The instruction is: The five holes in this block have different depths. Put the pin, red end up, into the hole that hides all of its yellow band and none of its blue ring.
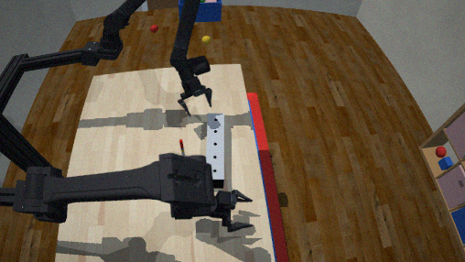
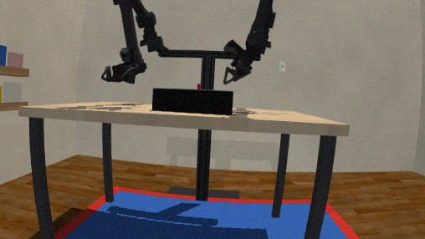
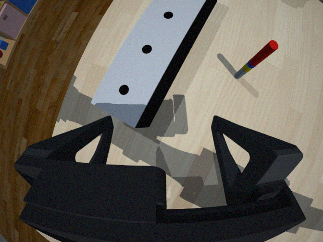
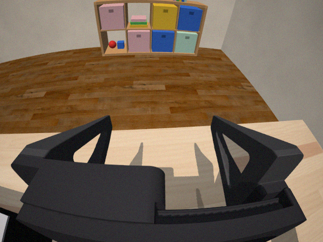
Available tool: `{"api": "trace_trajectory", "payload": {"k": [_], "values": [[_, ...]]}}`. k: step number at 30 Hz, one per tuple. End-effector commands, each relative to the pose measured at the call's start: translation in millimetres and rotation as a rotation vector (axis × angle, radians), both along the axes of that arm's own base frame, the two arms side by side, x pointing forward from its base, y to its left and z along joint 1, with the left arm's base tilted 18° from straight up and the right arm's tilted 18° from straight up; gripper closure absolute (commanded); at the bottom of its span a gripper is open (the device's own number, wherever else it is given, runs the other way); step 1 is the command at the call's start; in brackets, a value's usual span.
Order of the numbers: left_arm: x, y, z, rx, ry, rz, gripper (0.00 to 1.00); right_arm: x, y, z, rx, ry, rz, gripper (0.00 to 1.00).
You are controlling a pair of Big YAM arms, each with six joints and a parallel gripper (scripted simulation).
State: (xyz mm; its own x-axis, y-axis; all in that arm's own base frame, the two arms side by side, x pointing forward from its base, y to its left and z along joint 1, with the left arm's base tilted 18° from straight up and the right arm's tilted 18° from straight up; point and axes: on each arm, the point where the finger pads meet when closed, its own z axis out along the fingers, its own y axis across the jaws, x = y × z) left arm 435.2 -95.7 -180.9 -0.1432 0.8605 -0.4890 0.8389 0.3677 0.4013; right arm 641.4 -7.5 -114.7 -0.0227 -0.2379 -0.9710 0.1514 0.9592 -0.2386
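The left end effector (image 1: 200,111) (image 2: 226,82) (image 3: 162,121) has its fingers wide apart with nothing between them, above the worktop (image 1: 137,101) (image 2: 184,121) (image 3: 294,104) (image 4: 260,131) near one end of the five-hole block (image 1: 220,151) (image 2: 192,101) (image 3: 145,65) (image 4: 3,226). In its wrist view the banded pin (image 1: 181,146) (image 2: 198,86) (image 3: 256,58) lies beyond the fingertips, off to the right. The pin stands on the worktop beside the block, clear of it, long axis upright, red end up, blue ring and yellow band below, grey end down. The right end effector (image 1: 252,212) (image 2: 104,78) (image 4: 161,121) is also spread and unloaded, past the block's other end.
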Motion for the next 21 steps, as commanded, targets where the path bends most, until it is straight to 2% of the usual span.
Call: {"api": "trace_trajectory", "payload": {"k": [1,4,11,15,19,21], "values": [[-37.4,-51.0,-16.2,-0.058,0.077,0.049,0.0,-11.7,-0.2,47.3,-0.054,-0.029,0.073,0.0],[-43.2,-60.8,-18.1,-0.055,0.085,0.048,0.0,-19.0,4.2,48.6,-0.065,-0.015,0.116,0.0],[-67.9,-114.5,-26.5,-0.048,0.122,0.047,0.0,-70.0,34.9,57.3,-0.152,0.051,0.412,0.0],[-69.1,-137.3,-25.2,-0.081,0.173,0.129,0.0,-97.5,52.1,57.4,-0.213,0.102,0.602,0.0],[-62.1,-154.0,-22.1,-0.117,0.243,0.288,0.0,-127.6,71.5,61.7,-0.265,0.148,0.786,0.0],[-62.1,-154.0,-22.1,-0.117,0.243,0.288,0.0,-127.6,71.5,61.7,-0.265,0.148,0.786,0.0]]}}
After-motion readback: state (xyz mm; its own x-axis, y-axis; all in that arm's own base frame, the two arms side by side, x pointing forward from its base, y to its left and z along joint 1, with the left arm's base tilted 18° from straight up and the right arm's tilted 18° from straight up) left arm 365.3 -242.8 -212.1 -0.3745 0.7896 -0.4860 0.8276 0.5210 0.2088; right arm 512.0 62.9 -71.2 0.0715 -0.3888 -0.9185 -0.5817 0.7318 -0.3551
